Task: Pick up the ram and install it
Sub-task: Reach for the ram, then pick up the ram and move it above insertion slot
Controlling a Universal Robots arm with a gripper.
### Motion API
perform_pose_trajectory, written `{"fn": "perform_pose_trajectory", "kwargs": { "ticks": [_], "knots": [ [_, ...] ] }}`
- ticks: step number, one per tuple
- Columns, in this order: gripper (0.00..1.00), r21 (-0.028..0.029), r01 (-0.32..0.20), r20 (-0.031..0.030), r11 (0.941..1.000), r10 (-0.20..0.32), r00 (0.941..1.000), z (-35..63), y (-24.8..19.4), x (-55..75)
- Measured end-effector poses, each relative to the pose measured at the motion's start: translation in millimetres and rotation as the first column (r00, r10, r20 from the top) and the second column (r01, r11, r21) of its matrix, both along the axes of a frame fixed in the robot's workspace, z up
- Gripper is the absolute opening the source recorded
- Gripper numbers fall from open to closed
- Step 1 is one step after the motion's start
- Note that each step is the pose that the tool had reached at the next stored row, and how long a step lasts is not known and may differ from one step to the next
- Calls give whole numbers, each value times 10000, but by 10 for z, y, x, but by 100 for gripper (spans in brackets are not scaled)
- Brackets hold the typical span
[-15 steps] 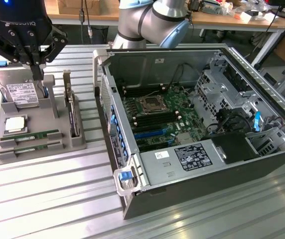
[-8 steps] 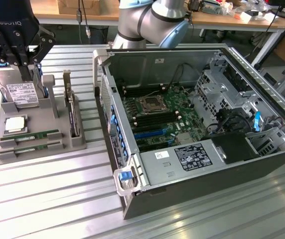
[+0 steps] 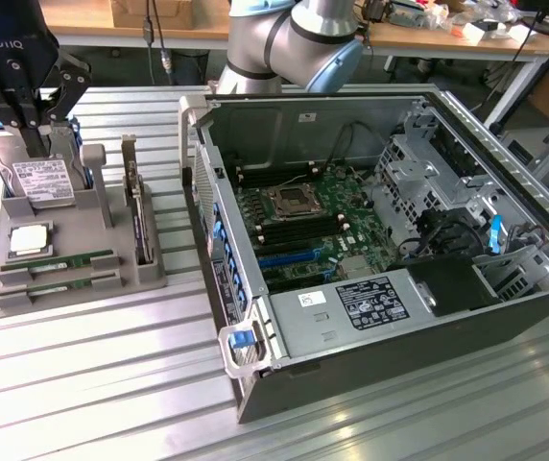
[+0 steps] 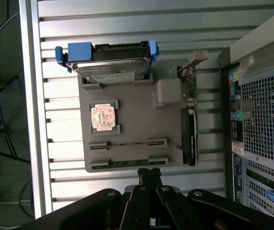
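Hanging high above the near end of the grey parts tray (image 3: 111,245), by the memory sticks, the gripper (image 3: 35,139) has its fingers pressed together and nothing between them. In the wrist view the closed fingertips line up just off the tray edge that carries the memory.

The ram (image 3: 59,282) stands on its long edge in the tray's outermost slot, at the end opposite the hard drive. A second green stick (image 3: 59,261) lies parallel just beside it, and the CPU (image 3: 28,240) sits between the sticks and the drive. The two sticks look identical; I take the outer one as the task's piece because it sits closest to the fingertips in the wrist view, though that is a judgement. The wrist camera sees both edge-on, as thin lines cradled by small end blocks.

By its look the ram should be very light and stiff, but thin and easy to damage, since chips and solder points cover its faces (the contact edge is the part least fit for pinching). The long middle span between the end blocks stands free, and the best hold is probably across the two flat faces near mid-length, where it will not tip. The gap to the second stick is narrow, leaving little room for a finger.

The upright graphics card (image 3: 138,216) stands well to one side. The open computer case (image 3: 466,317) shows its motherboard (image 3: 313,216).
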State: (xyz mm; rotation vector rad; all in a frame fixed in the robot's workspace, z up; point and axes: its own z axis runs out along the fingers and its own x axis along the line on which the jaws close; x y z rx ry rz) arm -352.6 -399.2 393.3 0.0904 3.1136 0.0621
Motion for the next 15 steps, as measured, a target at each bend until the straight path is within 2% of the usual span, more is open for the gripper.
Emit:
{"fn": "perform_pose_trajectory", "kwargs": {
  "ticks": [6,11,15],
  "knots": [
    [11,0,-10,1,10000,10,10000,0,0,0],
    [11,0,-603,0,9982,603,9982,0,0,0],
    [11,0,-1160,0,9933,1160,9933,0,0,0]
  ]
}}
